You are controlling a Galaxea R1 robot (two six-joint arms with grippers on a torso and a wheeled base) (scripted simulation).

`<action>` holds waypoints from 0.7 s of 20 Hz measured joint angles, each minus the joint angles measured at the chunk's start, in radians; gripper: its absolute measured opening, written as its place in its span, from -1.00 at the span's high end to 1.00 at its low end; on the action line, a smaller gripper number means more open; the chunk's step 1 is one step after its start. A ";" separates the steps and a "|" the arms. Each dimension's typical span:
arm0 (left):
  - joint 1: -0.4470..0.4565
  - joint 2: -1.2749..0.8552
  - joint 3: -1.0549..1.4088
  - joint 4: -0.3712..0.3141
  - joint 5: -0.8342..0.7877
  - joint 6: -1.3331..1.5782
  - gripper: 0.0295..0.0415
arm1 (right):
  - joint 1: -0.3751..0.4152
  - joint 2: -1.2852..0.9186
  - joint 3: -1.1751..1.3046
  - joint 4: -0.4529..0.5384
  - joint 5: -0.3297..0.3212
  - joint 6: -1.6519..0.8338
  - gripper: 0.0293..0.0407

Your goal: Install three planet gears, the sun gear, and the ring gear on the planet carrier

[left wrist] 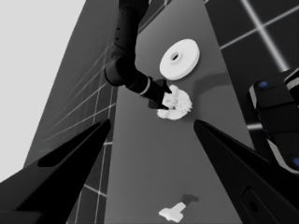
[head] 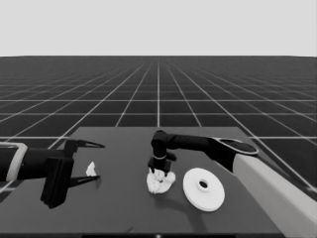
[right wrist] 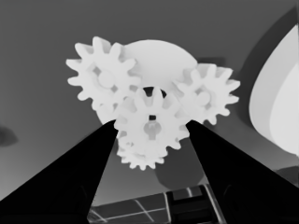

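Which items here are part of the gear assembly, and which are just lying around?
In play:
right gripper, over the gear cluster
gears on the smaller round part
larger round part, beside them

Lying about:
thin white piece
left gripper, parked at the left end

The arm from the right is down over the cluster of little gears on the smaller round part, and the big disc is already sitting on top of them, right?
Not quite. In the head view the larger round part lies flat on the table beside the gears, not on them. The right gripper is indeed over them.

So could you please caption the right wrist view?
Right end effector holds a gear over the smaller round part.
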 joint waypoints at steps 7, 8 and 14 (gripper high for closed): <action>0.000 0.000 0.000 0.000 0.000 0.000 -0.49 | -0.005 -0.001 -0.001 0.000 0.000 0.073 0.72; 0.000 0.000 0.000 0.000 0.000 0.000 -0.49 | -0.005 -0.001 -0.001 0.000 0.000 0.084 0.72; 0.000 0.000 0.000 0.000 0.000 0.000 -0.49 | -0.005 -0.001 -0.001 0.000 0.000 0.147 0.72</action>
